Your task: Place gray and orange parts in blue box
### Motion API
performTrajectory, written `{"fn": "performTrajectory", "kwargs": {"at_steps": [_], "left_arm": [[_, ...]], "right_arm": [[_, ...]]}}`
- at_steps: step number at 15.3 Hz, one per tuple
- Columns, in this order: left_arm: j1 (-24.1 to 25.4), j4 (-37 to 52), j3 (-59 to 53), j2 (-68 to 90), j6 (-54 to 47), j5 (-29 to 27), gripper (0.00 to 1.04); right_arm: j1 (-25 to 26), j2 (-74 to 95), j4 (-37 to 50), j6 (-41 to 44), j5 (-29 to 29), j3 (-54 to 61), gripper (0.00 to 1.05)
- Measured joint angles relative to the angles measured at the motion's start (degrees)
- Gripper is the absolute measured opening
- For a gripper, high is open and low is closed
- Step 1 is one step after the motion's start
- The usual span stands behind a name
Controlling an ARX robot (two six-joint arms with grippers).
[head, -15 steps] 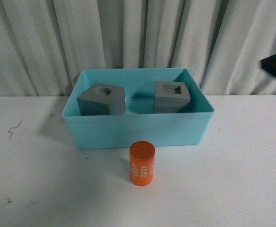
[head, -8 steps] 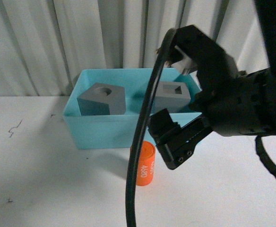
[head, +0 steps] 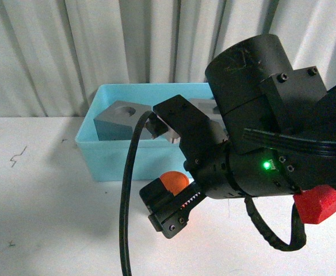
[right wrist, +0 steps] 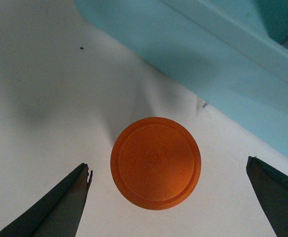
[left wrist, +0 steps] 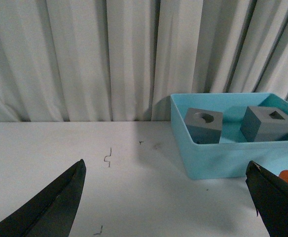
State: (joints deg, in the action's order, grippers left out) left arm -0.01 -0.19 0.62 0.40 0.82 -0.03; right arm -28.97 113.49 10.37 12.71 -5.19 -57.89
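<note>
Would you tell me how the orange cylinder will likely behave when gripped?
The cylinder stands on a flat end, so it is probably stable, but knocked over it would likely roll. It looks solid and rigid, so squeezing should not deform it. Its smooth round side might slip unless the open right pincer closes centred.

No text can be read; the orange cylinder (right wrist: 155, 163) shows only its plain top.

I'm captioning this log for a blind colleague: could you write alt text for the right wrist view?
Seen from straight above, the round top of the orange cylinder sits centred in the open right gripper, whose two dark fingers stand clear of it on either side. The cylinder stands on the white table, close beside the outer wall of the blue box.
</note>
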Motion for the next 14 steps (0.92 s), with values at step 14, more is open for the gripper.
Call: {"fn": "performTrajectory", "kwargs": {"at_steps": [14], "left_arm": [[0.0, 0.0, 0.0, 0.0, 0.0, 0.0, 0.98]], "right_arm": [[-1.0, 5.8, 1.0, -5.7, 0.2, -4.9, 0.88]]}}
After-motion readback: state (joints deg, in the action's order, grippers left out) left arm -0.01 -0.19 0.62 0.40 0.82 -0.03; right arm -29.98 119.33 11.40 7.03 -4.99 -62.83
